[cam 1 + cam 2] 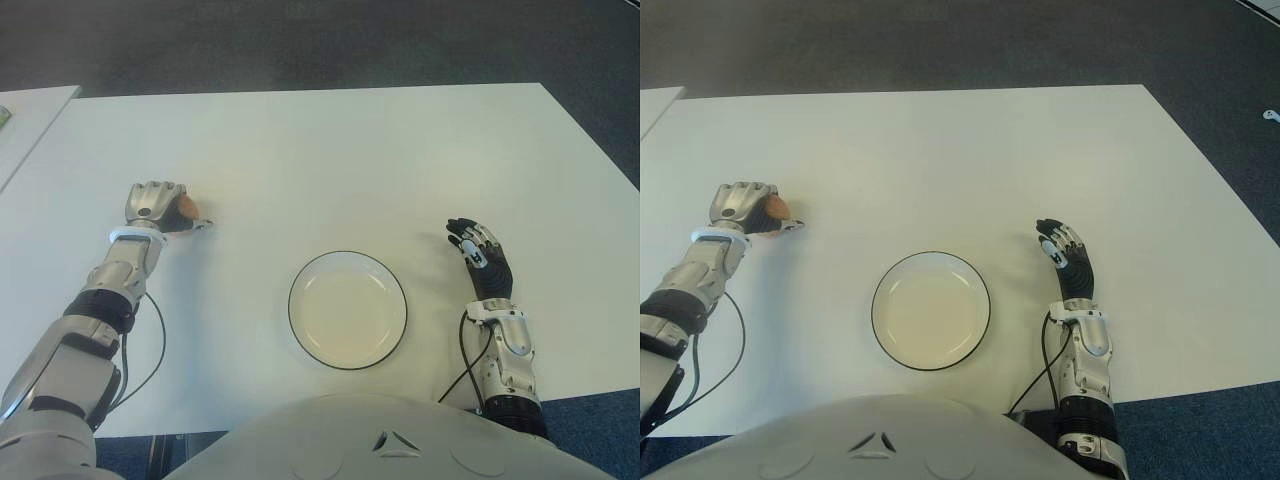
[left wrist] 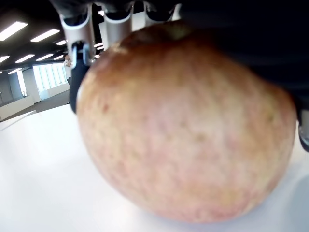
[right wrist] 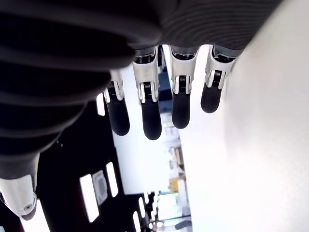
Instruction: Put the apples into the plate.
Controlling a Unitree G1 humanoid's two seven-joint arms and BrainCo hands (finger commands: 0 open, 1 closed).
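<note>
While the round reddish-yellow apple (image 2: 186,130) is enclosed by the curled left hand (image 1: 155,205) on the white table (image 1: 330,160), well left of the black-rimmed white plate (image 1: 400,330), slippage is risked. Right hand (image 1: 480,255): fingers extended, nothing held.

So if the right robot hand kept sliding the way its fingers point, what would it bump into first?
Probably nothing. The right robot hand, open beside the plate, points up the bare white table toward its far edge. The apple sits in the left robot hand, well off that line.
</note>
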